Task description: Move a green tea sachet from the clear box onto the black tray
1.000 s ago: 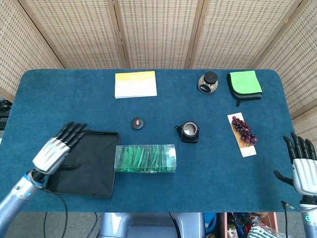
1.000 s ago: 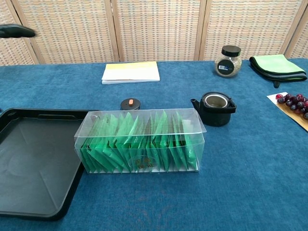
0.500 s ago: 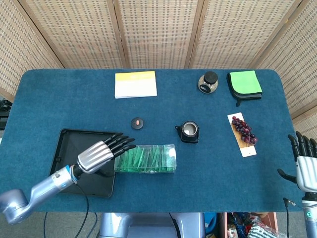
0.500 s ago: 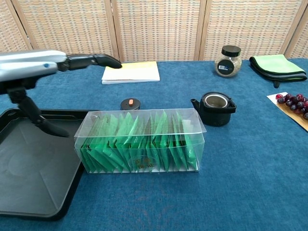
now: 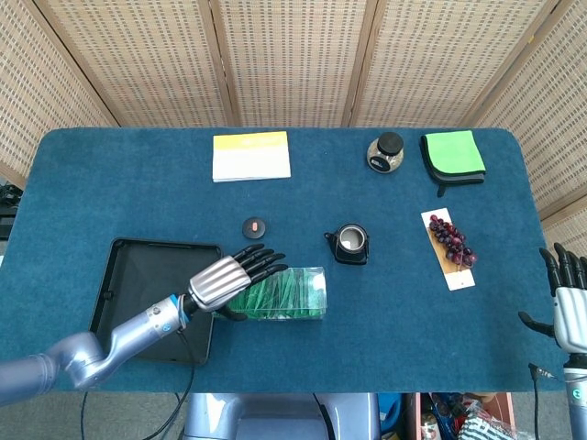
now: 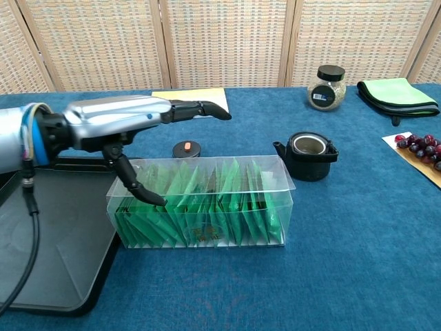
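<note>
The left hand (image 6: 120,121) hangs flat over the near-left end of the clear box (image 6: 207,200), fingers (image 6: 200,109) stretched out and apart, thumb hooked down toward the green tea sachets (image 6: 227,207); it holds nothing, though whether the thumb tip touches the box's lid is hard to tell. The sachets all stand inside the box. Left of the hand lies the black tray (image 5: 138,275). The right hand (image 5: 569,302) rests far right, spread, gripping nothing. Beyond the left hand's fingers sits a small black teapot (image 5: 349,243).

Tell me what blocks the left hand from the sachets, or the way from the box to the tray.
Only the clear lid: the left hand hovers over the closed clear box of green tea sachets, and the black tray sits right beside it.
</note>
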